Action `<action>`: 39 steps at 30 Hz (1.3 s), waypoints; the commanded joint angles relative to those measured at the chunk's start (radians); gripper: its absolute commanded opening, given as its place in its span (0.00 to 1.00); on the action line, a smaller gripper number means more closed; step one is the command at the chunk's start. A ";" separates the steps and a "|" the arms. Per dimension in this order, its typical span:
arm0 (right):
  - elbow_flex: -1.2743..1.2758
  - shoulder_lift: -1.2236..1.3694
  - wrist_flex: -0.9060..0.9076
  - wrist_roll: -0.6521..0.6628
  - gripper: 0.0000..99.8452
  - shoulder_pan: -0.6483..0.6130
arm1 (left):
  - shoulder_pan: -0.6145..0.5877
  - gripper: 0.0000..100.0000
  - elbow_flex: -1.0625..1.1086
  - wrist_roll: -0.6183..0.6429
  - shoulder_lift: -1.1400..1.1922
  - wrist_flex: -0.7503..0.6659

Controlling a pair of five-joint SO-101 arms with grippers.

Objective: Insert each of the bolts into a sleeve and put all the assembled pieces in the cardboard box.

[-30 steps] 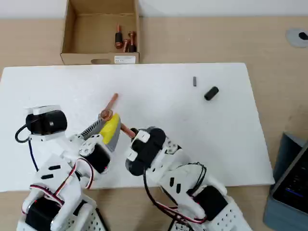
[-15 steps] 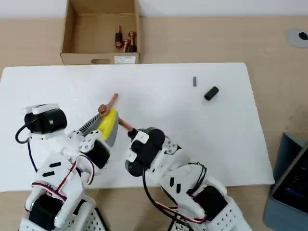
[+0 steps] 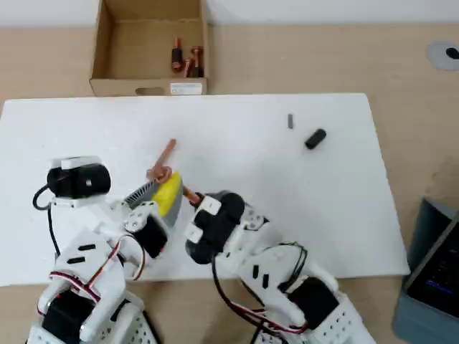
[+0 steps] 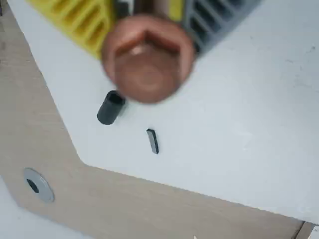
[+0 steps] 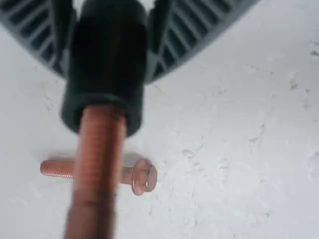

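My left gripper (image 3: 162, 180), with one yellow and one grey finger, is shut on a copper bolt (image 4: 148, 59) just behind its flanged head. The bolt's shank (image 3: 188, 193) runs to my right gripper (image 3: 196, 200), which is shut on a black sleeve (image 5: 106, 69). The shank's tip sits inside the sleeve's mouth. A second copper bolt (image 3: 166, 150) lies loose on the white board just beyond both grippers. Another black sleeve (image 3: 315, 138) lies at the board's far right. The cardboard box (image 3: 136, 44) stands behind the board with assembled pieces (image 3: 185, 59) in its right corner.
A small black piece (image 3: 290, 121) lies near the loose sleeve. The white board (image 3: 287, 208) rests on a wooden table. A grey device (image 3: 430, 279) sits off the board's right front corner, and a round grommet (image 3: 442, 54) is at the far right.
My left arm swung a little away with the bolt, then came back rightward toward the sleeve. The right arm has barely moved.
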 commanded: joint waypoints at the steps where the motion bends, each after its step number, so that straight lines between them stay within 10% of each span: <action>1: -0.033 -0.170 -0.029 0.011 0.01 -0.007 | 0.046 0.00 0.015 -0.009 -0.007 0.003; 13: -0.033 -0.170 -0.029 0.011 0.01 -0.007 | 0.141 0.01 0.167 -0.086 -0.007 0.003; 22: -0.030 -0.170 -0.029 0.011 0.01 -0.007 | 0.006 0.26 0.141 -0.091 -0.005 0.003; 34: -0.024 -0.170 -0.025 0.003 0.01 -0.001 | -0.124 0.24 -0.075 -0.133 -0.005 0.074; 39: -0.030 -0.160 -0.023 -0.046 0.01 0.036 | -0.258 0.04 -0.089 -0.166 -0.007 0.115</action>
